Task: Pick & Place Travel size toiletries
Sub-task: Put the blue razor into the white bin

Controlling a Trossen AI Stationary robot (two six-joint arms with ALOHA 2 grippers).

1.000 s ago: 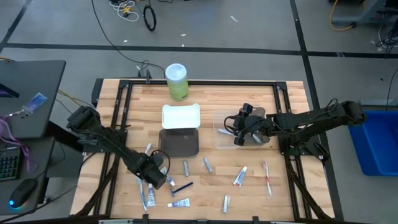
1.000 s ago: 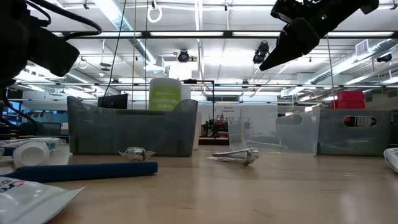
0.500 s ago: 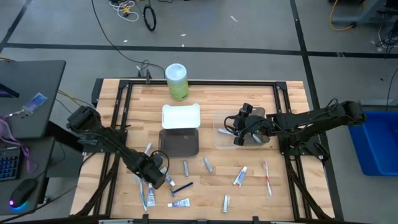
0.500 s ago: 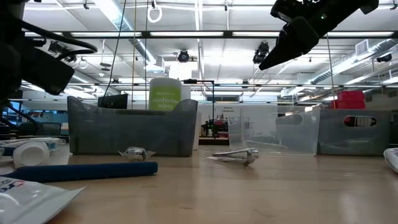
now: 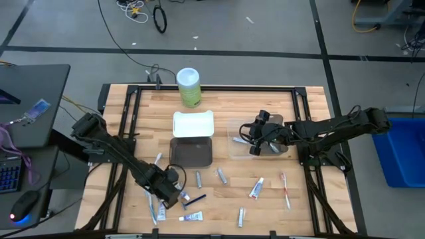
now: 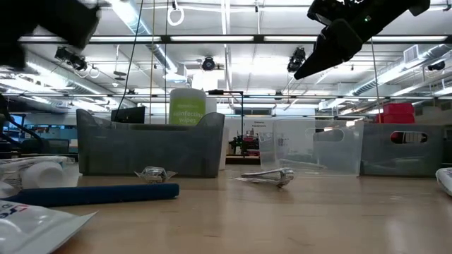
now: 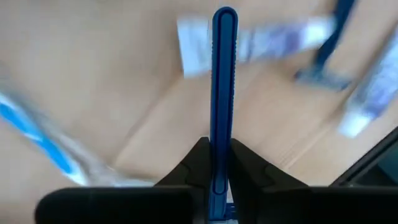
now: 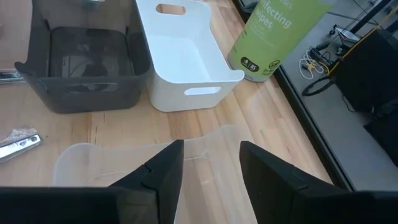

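Observation:
Small toiletries lie scattered on the near half of the wooden table: silvery tubes (image 5: 222, 175), a white-blue toothpaste tube (image 5: 257, 188), a toothbrush (image 5: 285, 189), a dark blue razor (image 5: 194, 198). My left gripper (image 5: 167, 191) is low among the items at the near left, shut on a slim blue handle (image 7: 224, 87). My right gripper (image 5: 254, 141) hangs open over the clear tray (image 5: 236, 151); in its wrist view the right gripper (image 8: 211, 177) has nothing between its fingers. My left gripper pinches the slim blue handle (image 7: 223, 146) between its two fingers (image 7: 198, 163), which lie along it. The handle's rounded free end (image 7: 224, 14) sticks out past the fingertips. It is lifted clear of the table.
A white tray (image 5: 193, 123) and a grey tray (image 5: 192, 151) stand mid-table, with a tall green-and-white canister (image 5: 188, 86) at the far edge. A razor (image 7: 326, 50) and a white tube (image 7: 255, 40) lie just beyond my left gripper. A black frame runs along the table's sides.
My left gripper has moved a short way toward the table's near edge, among the items at the near left. My right arm has kept still.

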